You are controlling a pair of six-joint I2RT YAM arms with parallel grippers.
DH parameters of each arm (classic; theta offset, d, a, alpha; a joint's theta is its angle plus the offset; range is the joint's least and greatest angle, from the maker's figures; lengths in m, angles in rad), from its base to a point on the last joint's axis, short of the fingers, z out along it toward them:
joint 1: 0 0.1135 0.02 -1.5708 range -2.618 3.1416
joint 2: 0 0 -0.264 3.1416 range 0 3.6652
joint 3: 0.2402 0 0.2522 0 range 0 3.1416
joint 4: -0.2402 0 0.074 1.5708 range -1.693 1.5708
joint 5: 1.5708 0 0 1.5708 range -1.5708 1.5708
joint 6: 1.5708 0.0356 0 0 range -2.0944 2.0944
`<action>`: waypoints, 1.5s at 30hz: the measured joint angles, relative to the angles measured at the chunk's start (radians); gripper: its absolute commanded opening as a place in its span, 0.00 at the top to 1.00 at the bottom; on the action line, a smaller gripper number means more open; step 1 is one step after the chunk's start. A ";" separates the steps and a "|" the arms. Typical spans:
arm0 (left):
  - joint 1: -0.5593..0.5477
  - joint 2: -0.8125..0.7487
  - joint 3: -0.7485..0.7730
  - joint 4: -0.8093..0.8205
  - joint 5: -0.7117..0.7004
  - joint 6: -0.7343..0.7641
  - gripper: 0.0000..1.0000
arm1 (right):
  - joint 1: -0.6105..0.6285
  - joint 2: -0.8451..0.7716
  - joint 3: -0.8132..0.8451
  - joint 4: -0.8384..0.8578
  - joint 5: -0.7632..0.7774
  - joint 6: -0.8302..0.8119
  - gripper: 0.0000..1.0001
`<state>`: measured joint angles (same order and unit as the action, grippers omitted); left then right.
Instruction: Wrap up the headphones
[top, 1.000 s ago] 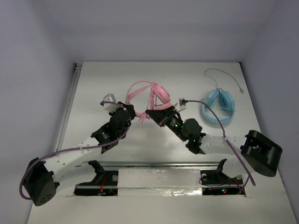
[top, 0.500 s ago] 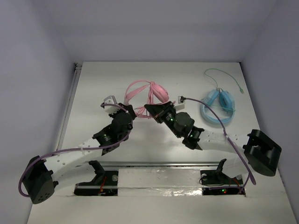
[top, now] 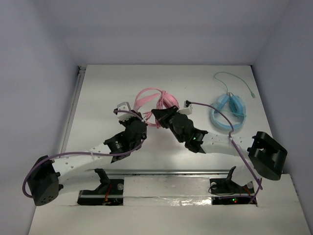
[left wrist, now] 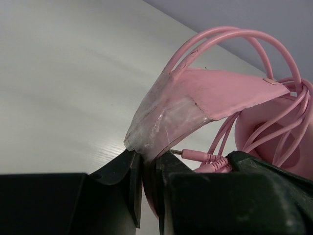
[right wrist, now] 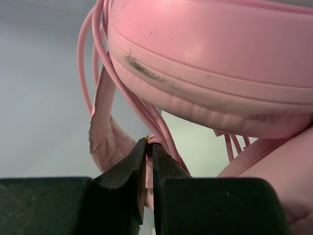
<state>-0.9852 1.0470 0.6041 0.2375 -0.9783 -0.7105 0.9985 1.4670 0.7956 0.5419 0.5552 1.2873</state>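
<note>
Most cable (right wrist: pixel 142 105) wound round headphones (top: pixel 159 100); left claw (left wrist: pixel 144 166) clamps headband pad (left wrist: pixel 210 98), right claw (right wrist: pixel 149 147) pinches cable; loose plug (left wrist: pixel 193 154) needs tucking.

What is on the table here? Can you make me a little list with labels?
main thing: pink headphones, middle of the table, cord looped around them
left tool: shut on the pink headband strap
right tool: shut on the pink cord
also there: blue headphones with a green cord, at the far right, no tool on them
surface: white table
</note>
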 measured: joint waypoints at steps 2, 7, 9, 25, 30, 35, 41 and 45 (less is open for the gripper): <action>-0.002 0.007 0.013 -0.003 -0.005 0.007 1.00 | 0.001 0.006 0.016 -0.022 0.015 -0.003 0.97; -0.002 0.027 0.053 -0.018 -0.022 0.035 1.00 | 0.008 0.055 0.085 -0.076 0.058 -0.029 0.94; -0.002 0.039 0.060 -0.023 -0.029 0.047 1.00 | 0.011 0.080 0.112 -0.100 0.069 -0.049 0.92; 0.166 0.174 0.104 -0.113 0.256 0.072 1.00 | 0.085 0.076 0.143 -0.272 0.058 -0.222 0.77; 0.183 0.222 0.121 -0.139 0.358 0.070 1.00 | 0.094 0.080 0.153 -0.371 0.032 -0.272 0.49; 0.212 0.233 0.121 -0.158 0.457 0.051 1.00 | 0.093 0.079 0.174 -0.465 0.039 -0.299 0.42; 0.249 0.237 0.121 -0.159 0.559 0.028 1.00 | 0.094 0.059 0.186 -0.518 0.036 -0.305 0.40; 0.281 0.237 0.121 -0.135 0.616 0.015 1.00 | 0.096 -0.006 0.186 -0.582 0.029 -0.322 0.34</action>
<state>-0.7040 1.2839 0.7246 0.1020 -0.3622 -0.6956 1.0946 1.4612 0.9817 -0.0402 0.5842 0.9657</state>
